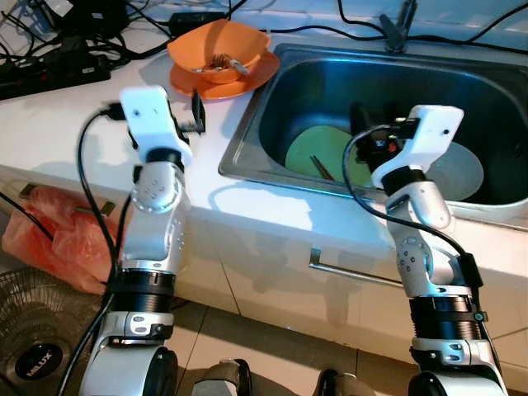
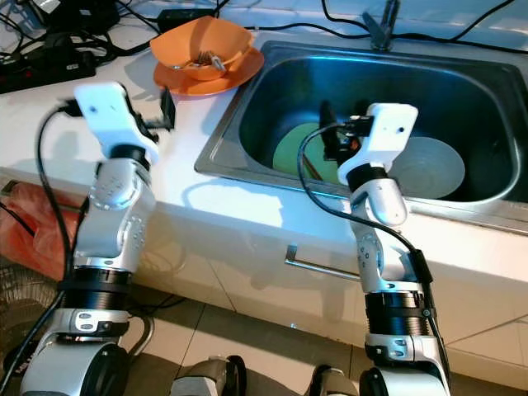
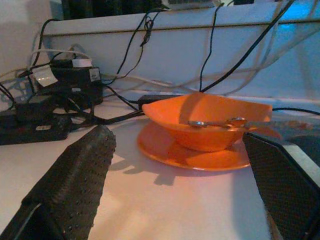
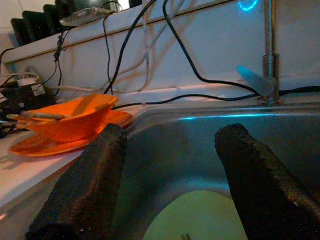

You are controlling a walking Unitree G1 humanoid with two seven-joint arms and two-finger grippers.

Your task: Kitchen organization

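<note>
An orange bowl point(image 1: 219, 49) holding a metal utensil point(image 3: 220, 122) sits on an orange plate point(image 1: 224, 80) on the white counter, just left of the steel sink point(image 1: 247, 140). Inside the sink lie a green plate point(image 1: 323, 151) with chopsticks point(image 1: 322, 168) on it and a grey plate point(image 1: 462, 169). My left gripper point(image 1: 198, 112) hovers open over the counter, pointed at the bowl and a short way from it. Over the sink's near side my right gripper point(image 1: 361, 125) is open above the green plate point(image 4: 200, 220), holding nothing.
Power strips and tangled cables point(image 1: 58, 62) crowd the counter's back left. A faucet point(image 1: 398, 26) stands behind the sink. Below the counter are a drawer handle point(image 1: 355, 272), a red plastic bag point(image 1: 54, 235) and a fan point(image 1: 33, 351) on the floor.
</note>
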